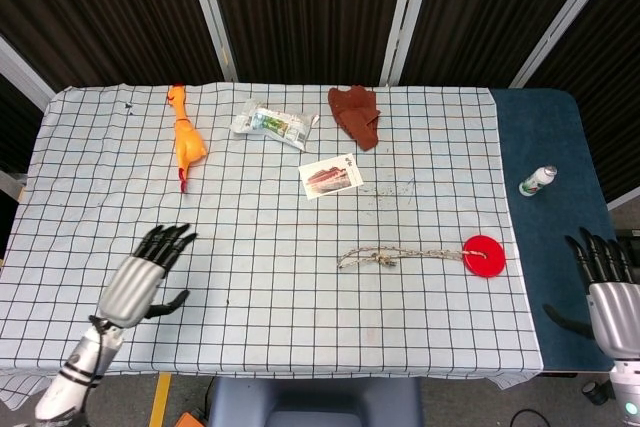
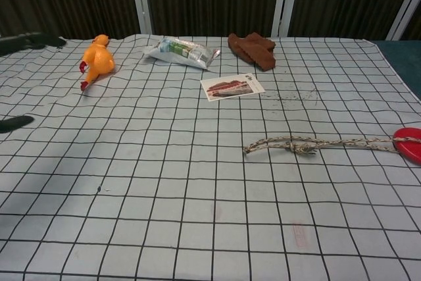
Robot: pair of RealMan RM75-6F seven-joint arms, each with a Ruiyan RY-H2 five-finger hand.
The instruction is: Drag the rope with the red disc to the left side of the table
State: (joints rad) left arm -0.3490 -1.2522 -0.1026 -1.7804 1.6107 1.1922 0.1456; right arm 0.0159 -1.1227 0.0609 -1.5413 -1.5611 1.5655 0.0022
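A braided rope (image 1: 400, 256) (image 2: 309, 143) lies on the checked cloth right of centre, its right end tied to a red disc (image 1: 484, 255) (image 2: 410, 144). My left hand (image 1: 140, 282) hovers over the front left of the cloth with its fingers spread, holding nothing, well left of the rope's loose end. In the chest view only dark fingertips (image 2: 29, 40) of that hand show at the left edge. My right hand (image 1: 606, 287) stays off the table's front right corner, fingers apart and empty.
At the back lie an orange rubber chicken (image 1: 186, 142) (image 2: 97, 60), a foil packet (image 1: 270, 123) (image 2: 182, 51), a brown cloth (image 1: 355, 114) (image 2: 252, 50) and a picture card (image 1: 329, 176) (image 2: 231, 87). A small white bottle (image 1: 536, 181) rests on the blue strip at right.
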